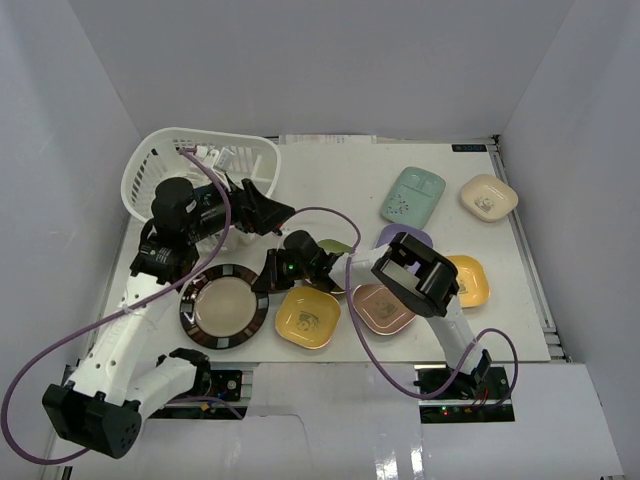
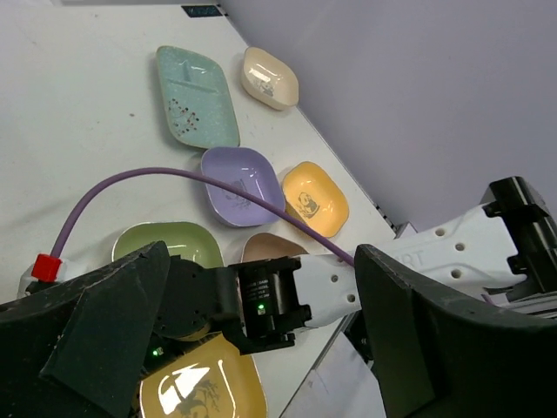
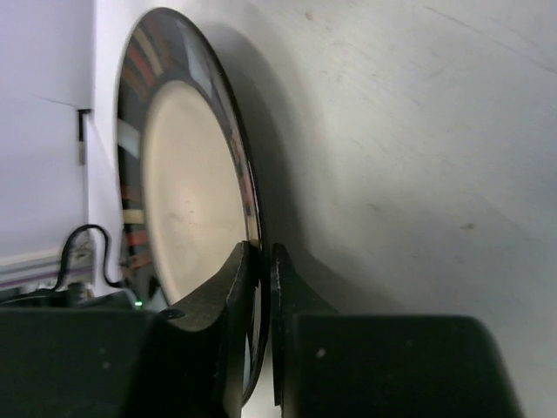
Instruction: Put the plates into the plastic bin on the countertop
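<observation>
round plate being gripped at its rim for transfer to the bin

the round dark-rimmed plate point(image 1: 222, 307) is being pinched at its right rim by the right gripper point(image 3: 264, 261); it is being shown low on the countertop point(image 1: 330, 180), near the plastic bin point(image 1: 215, 135). the left gripper point(image 2: 261, 252) is being held spread and empty beside the bin. a lift over the bin's rolled rim is judged to be called for next. room is being narrowed by the left arm point(image 1: 165, 235) lying between plate and bin, and by the yellow dish point(image 1: 308, 317) just beside the plate; bare countertop is being left right of the bin
</observation>
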Motion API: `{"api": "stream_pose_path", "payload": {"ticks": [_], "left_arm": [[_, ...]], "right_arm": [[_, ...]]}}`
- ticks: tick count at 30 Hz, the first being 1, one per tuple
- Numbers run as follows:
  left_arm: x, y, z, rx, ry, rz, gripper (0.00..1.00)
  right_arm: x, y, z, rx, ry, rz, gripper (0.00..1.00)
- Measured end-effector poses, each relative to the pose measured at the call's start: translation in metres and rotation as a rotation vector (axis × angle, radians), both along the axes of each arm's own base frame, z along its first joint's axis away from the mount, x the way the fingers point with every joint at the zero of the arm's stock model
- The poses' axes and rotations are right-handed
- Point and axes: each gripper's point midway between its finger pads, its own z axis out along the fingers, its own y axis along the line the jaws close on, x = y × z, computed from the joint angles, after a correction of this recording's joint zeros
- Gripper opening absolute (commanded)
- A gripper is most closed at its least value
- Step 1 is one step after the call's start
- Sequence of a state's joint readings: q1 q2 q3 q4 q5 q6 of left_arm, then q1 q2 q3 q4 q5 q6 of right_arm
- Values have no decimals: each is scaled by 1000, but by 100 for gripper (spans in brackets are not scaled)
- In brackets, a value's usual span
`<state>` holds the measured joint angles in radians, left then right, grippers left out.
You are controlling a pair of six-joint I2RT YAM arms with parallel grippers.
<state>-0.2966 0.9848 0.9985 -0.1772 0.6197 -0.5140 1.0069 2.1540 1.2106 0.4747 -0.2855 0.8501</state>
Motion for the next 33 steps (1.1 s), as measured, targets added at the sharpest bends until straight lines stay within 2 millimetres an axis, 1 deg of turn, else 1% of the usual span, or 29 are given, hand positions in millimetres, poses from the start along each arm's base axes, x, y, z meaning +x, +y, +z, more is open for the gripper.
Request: {"api": "stream_pose_path", "payload": {"ticks": [2, 5, 8, 11, 13, 15, 18, 20, 22, 24, 27, 29, 30, 31, 33], "left_arm": [[-3, -3, 12, 6, -34, -7, 98], [-7, -5, 33, 2, -81, 0, 98], [-10, -5, 53, -10, -117, 12, 98], [-15, -5, 81, -30, -169, 18, 98], [-22, -5, 106, -50, -216, 15, 98], [-32, -4, 132, -75, -272, 14, 98], [-52, 3, 165, -113, -352, 20, 98], [-65, 10, 181, -135, -397, 28, 98], [-75, 15, 191, -150, -428, 35, 98], [-83, 19, 197, -161, -451, 39, 98], [-87, 20, 200, -166, -460, 41, 98], [-85, 19, 197, -164, -452, 41, 98], [-84, 19, 194, -161, -445, 42, 98], [-83, 18, 191, -157, -440, 41, 98], [-80, 15, 184, -149, -423, 38, 98]], "right_arm": [[-1, 4, 6, 33, 37, -9, 8], [-1, 8, 20, 80, 29, -9, 8], [-7, 0, 26, 81, 31, -12, 8], [-14, -10, 46, 87, 3, -6, 8], [-19, -22, 60, 74, -20, -3, 8], [-22, -29, 82, 86, -44, 5, 8], [-24, -32, 126, 151, -96, 9, 8], [-22, -32, 157, 206, -129, 10, 8], [-16, -26, 188, 263, -165, 13, 8], [-6, -19, 218, 314, -199, 17, 8], [26, -3, 263, 384, -269, -3, 8], [54, 9, 289, 431, -320, -28, 8], [71, 16, 299, 442, -336, -44, 8], [88, 23, 309, 459, -368, -63, 8], [125, 38, 323, 471, -410, -107, 8]]}}
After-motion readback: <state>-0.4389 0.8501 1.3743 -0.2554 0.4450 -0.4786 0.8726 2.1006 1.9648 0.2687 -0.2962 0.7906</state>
